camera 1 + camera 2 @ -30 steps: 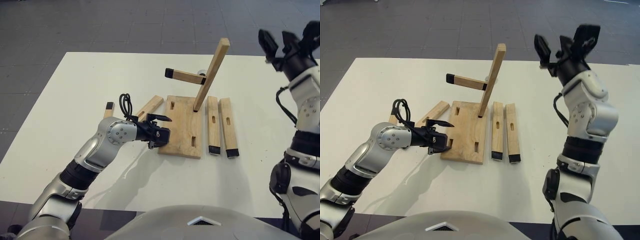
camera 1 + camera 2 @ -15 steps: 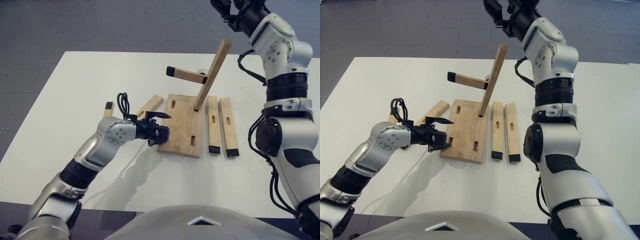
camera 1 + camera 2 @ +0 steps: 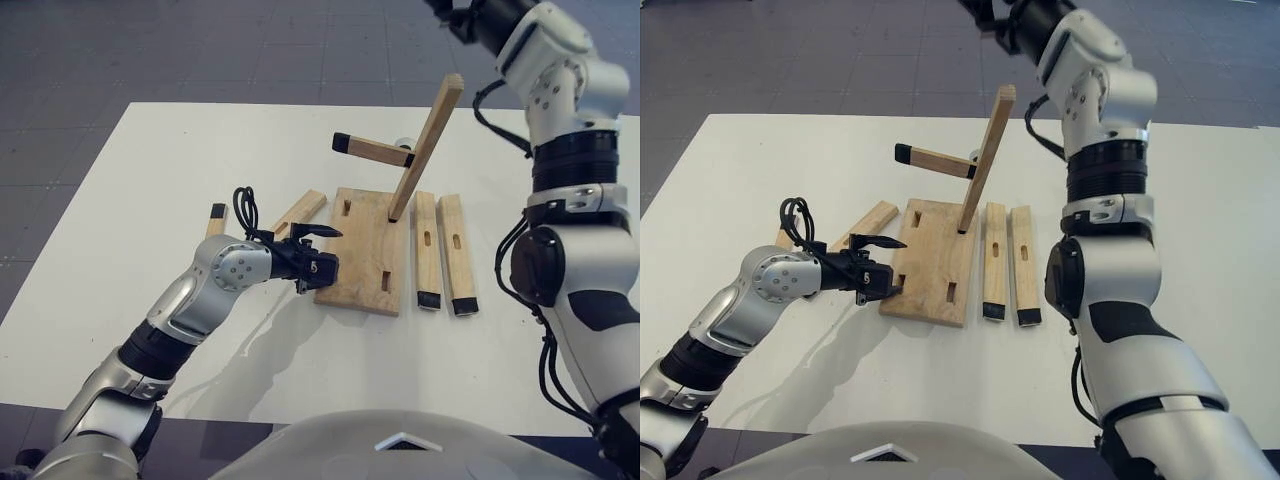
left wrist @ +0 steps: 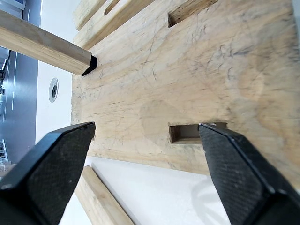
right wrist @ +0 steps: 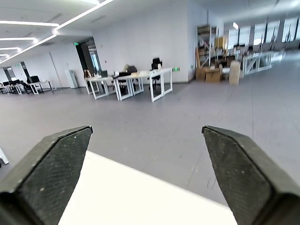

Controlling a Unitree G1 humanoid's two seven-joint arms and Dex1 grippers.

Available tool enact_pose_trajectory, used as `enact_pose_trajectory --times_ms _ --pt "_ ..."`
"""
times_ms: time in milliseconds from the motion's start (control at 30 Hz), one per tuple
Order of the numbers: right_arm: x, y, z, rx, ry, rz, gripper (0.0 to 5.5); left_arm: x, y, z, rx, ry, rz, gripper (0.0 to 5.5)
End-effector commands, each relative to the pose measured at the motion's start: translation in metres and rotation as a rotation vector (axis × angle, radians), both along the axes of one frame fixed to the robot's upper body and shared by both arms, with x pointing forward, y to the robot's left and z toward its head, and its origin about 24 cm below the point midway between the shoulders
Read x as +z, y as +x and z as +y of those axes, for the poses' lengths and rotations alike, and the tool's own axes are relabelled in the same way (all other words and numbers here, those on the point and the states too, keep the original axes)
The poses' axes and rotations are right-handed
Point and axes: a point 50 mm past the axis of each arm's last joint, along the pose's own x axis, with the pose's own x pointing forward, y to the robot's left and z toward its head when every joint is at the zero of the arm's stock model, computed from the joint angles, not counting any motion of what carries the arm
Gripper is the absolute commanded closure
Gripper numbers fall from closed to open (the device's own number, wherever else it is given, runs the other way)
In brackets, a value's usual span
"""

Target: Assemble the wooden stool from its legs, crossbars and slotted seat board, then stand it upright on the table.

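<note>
White table (image 3: 150,180); my left gripper (image 3: 322,262) wide at board (image 3: 365,250) edge, right gripper (image 5: 146,129) wide, high; board nudge could topple leg (image 3: 425,150).

**Parts count: one board, six bars**

On my feed I count one seat board (image 3: 365,250) lying on one white table (image 3: 150,200). I can make out four slots (image 3: 344,208) in the board: three open and one holding a bar.

There are six wooden bars in all:
- One tilted bar (image 3: 428,140) stands in the board.
- One side bar (image 3: 375,151) juts out from the tilted bar.
- Two right-hand bars (image 3: 427,265) lie side by side on the table, each with one slot.
- Two left-hand bars (image 3: 303,210) also lie flat on the table.

Five of the six bars show a black-capped end. One small round disc (image 4: 54,89) sits in the tabletop.
</note>
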Motion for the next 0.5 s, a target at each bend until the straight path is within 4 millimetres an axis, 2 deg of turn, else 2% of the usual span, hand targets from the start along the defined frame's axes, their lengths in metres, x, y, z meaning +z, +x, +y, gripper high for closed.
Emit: enact_pose_trajectory --times_ms 33,67,100,167,233,267,300,333,367,400,500 --pt "0.096 -0.026 -0.01 0.011 0.088 -0.318 1.16 -0.015 -0.004 0.01 0.035 0.068 0.062 1.41" --pt "0.095 -0.025 -0.009 0.014 0.094 -0.316 1.16 -0.016 -0.004 0.009 0.036 0.067 0.063 1.41" --pt "0.08 -0.018 -0.007 0.021 0.091 -0.268 1.16 -0.016 -0.004 0.009 0.037 0.066 0.064 1.41" --pt "0.016 0.0 0.003 0.041 0.075 -0.065 1.16 -0.016 -0.004 0.009 0.033 0.066 0.065 1.41" --pt "-0.078 0.006 0.01 0.055 0.05 0.221 1.16 -0.016 -0.004 0.008 0.025 0.066 0.067 1.41" --pt "-0.12 0.0 0.01 0.053 0.046 0.35 1.16 -0.016 -0.004 0.007 0.019 0.066 0.068 1.41" --pt "-0.154 -0.01 0.012 0.064 0.044 0.452 1.16 -0.015 -0.004 0.006 0.016 0.064 0.069 1.41" --pt "-0.171 -0.019 0.014 0.076 0.043 0.504 1.16 -0.015 -0.005 0.006 0.016 0.064 0.07 1.41" --pt "-0.178 -0.025 0.015 0.085 0.042 0.524 1.16 -0.016 -0.005 0.006 0.018 0.063 0.071 1.41" --pt "-0.174 -0.026 0.015 0.086 0.047 0.514 1.16 -0.016 -0.006 0.006 0.022 0.062 0.072 1.41" --pt "-0.144 -0.022 0.011 0.076 0.073 0.428 1.16 -0.017 -0.006 0.006 0.031 0.058 0.075 1.41"
